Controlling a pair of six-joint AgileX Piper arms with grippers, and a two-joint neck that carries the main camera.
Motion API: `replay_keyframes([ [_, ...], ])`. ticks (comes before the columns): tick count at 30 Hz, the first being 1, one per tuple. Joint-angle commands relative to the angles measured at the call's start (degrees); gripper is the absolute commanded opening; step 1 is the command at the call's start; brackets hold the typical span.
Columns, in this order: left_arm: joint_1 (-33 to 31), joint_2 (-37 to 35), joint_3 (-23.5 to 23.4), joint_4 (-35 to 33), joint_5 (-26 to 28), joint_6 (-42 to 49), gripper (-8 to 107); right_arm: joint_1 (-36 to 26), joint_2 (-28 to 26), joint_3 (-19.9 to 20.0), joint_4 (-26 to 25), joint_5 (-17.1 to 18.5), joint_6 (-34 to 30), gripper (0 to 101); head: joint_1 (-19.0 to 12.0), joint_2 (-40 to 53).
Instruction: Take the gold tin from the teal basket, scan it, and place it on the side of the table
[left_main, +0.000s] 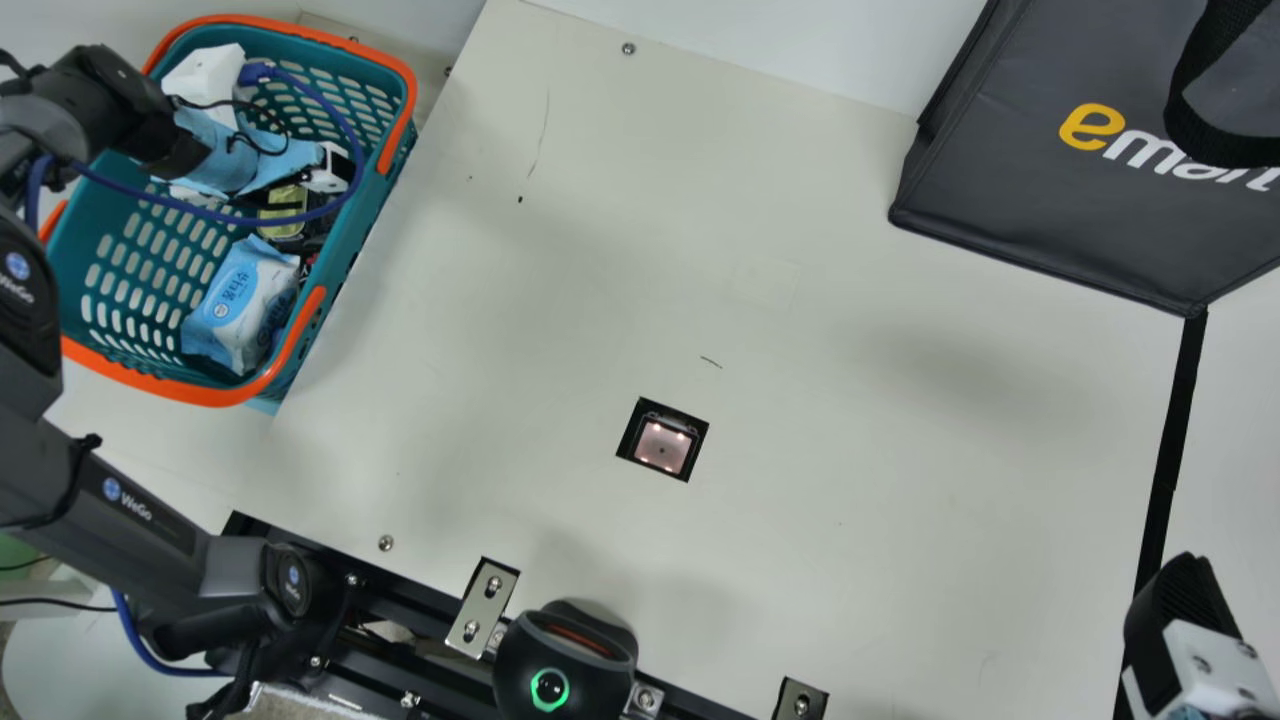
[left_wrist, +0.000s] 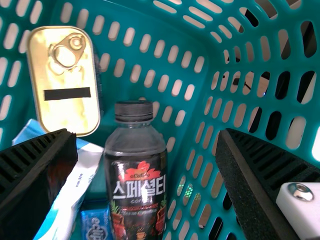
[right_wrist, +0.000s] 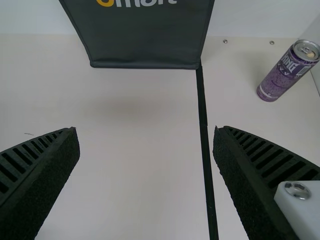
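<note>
"How's my left claw?"

"Released: your wrist picture shows its fingers spread wide at the teal basket."

"And my gold tin?"

"Inside the basket, ring-pull facing your camera, near a dark-capped bottle. A blue-and-white packet lies in there too."

"Farther out, I see the scanning window lit in the table."

"And your right claw?"

"Fingers well apart over the table's right side. I've got a dark bag and a purple can beyond it."
</note>
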Motion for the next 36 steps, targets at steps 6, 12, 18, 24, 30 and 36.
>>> replay_keyframes([
  [6,-1.0,1.5,0.7,-1.4,-2.3,1.3,90,0.0,0.0,0.0,0.0,0.0,0.0,95,-1.7,0.1],
  [12,-1.9,3.2,0.4,-1.8,-3.6,1.4,90,0.0,0.0,0.0,0.0,0.0,0.0,95,-1.7,0.1],
  [18,-2.5,4.9,-0.1,-1.0,-4.8,0.3,90,0.0,0.0,0.0,0.0,-0.1,0.0,95,-1.7,0.1],
  [24,-3.0,6.3,-0.7,0.2,-5.5,-1.1,90,0.0,0.0,0.0,0.0,-0.1,0.0,95,-1.7,0.1],
  [30,-3.7,7.4,-1.2,1.9,-6.1,-3.1,90,0.0,0.0,0.0,0.0,-0.1,0.0,95,-1.7,0.1],
  [36,-4.4,8.1,-1.8,4.0,-6.7,-5.9,90,0.0,0.0,0.0,0.0,-0.1,0.0,95,-1.7,0.1],
])
